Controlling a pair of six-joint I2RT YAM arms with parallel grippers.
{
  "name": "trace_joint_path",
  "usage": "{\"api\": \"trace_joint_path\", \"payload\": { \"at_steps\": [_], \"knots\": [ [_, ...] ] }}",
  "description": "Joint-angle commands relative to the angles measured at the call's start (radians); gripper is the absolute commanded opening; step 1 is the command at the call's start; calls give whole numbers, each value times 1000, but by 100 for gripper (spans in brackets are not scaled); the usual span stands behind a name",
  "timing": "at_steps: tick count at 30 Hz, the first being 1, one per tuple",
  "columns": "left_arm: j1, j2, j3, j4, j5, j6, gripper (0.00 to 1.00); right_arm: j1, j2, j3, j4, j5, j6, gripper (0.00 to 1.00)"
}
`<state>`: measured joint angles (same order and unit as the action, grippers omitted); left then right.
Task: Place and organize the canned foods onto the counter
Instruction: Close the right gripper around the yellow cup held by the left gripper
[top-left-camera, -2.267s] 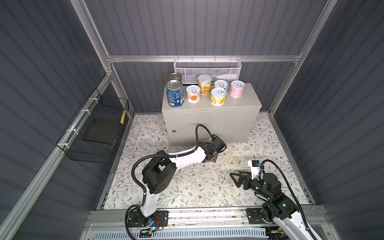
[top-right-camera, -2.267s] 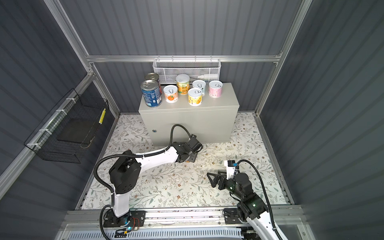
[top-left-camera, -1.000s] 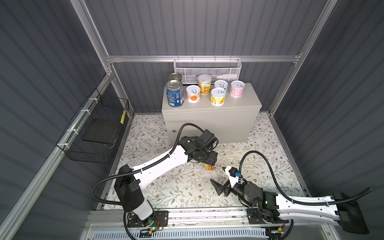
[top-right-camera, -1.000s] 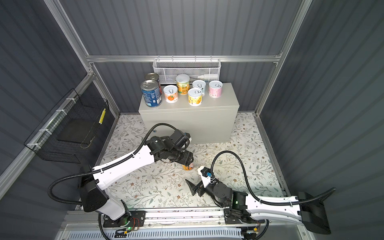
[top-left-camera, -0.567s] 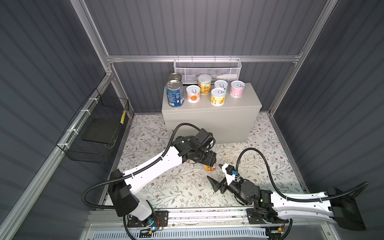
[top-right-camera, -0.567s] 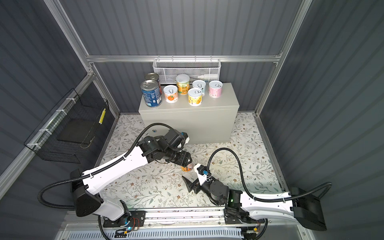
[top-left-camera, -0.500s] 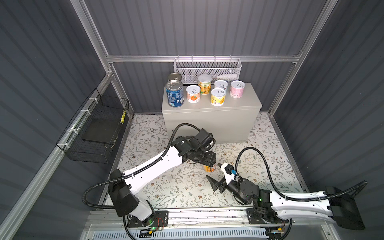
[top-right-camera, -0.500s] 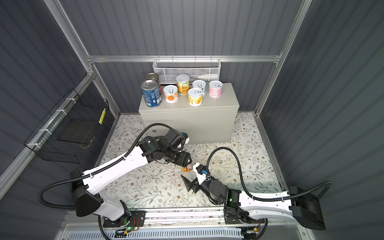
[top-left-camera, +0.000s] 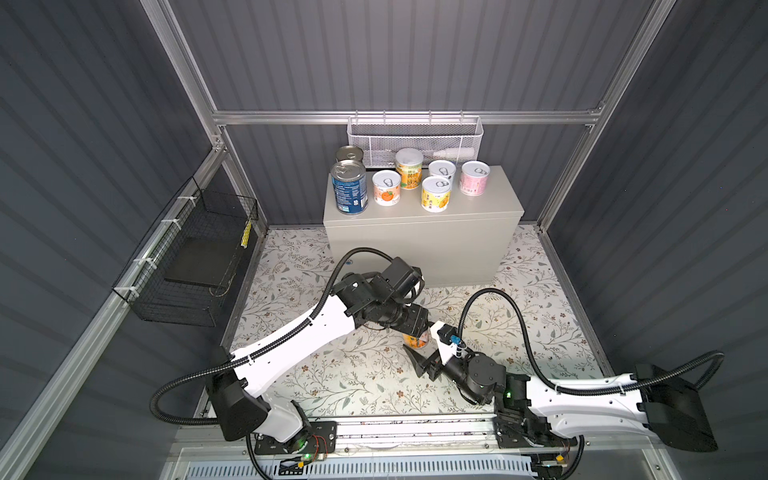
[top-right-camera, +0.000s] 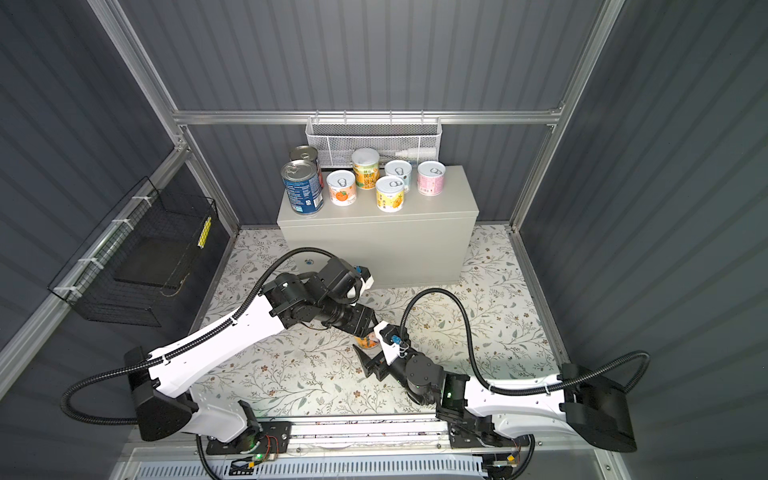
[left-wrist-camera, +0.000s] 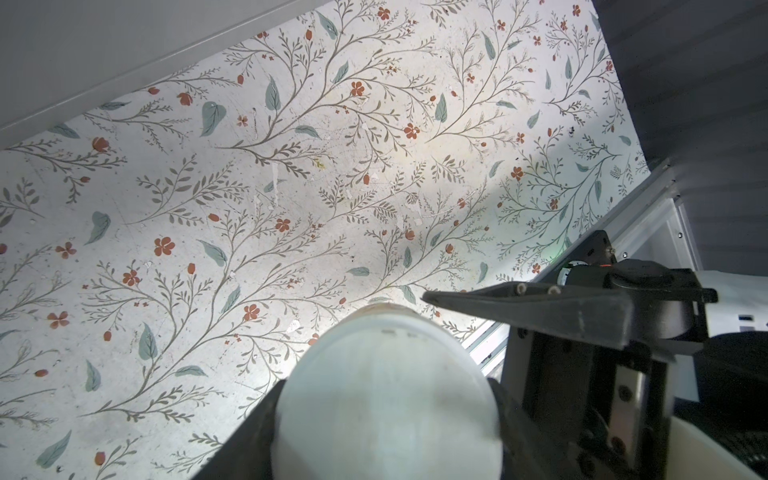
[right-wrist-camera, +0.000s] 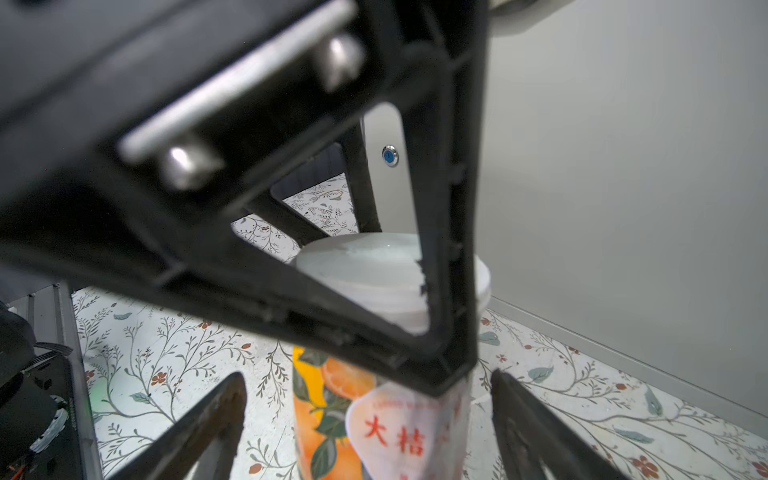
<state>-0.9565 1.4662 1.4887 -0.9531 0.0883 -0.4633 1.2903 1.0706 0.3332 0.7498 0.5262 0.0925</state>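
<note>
A small orange-label can with a white lid hangs well above the floral floor, with my left gripper shut on it from above. My right gripper stands open around the can's lower body. Its two fingers flank the can with a gap on each side. Several cans stand on the counter: a blue-label one and a dark-red one at its left end and small ones in the middle.
A white mesh basket hangs on the wall behind the counter. A black wire basket hangs on the left wall. The counter's front face, with its lock, rises close behind the held can. The floral floor lies below.
My left arm has carried the can away from the counter's front toward the near side. My right arm has come up to it, and its jaws have narrowed around the can.
</note>
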Motion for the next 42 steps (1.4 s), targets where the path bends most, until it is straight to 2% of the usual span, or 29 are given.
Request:
{"api": "trace_joint_path", "payload": {
  "at_steps": [1,7,11,21,26,31,33,36,40,42],
  "knots": [
    [-7,-40,15,-6,34,20,43,2,4,23,55,20,-11,91],
    [-7,-50,-5,-3,60,19,43,-5,7,36,63,12,-13,89],
    [-7,-57,-13,0,64,19,43,-8,25,52,62,2,-18,83],
    [-6,-83,-22,9,73,1,43,-10,98,84,69,-2,-19,83],
    [-6,-87,-31,11,78,-3,43,-9,97,83,96,10,-23,73],
    [-7,-88,-43,15,77,-2,43,-9,82,71,116,-2,-22,73],
    [-6,-88,-45,16,75,-4,44,-9,80,72,117,0,-22,70],
    [-7,-87,-49,19,74,-4,48,-10,78,70,118,0,-21,66],
    [-3,-89,-51,16,45,12,73,-9,59,61,123,-1,-16,62],
    [9,-89,-50,5,18,30,79,-9,55,56,123,3,-14,61]
  ]
}}
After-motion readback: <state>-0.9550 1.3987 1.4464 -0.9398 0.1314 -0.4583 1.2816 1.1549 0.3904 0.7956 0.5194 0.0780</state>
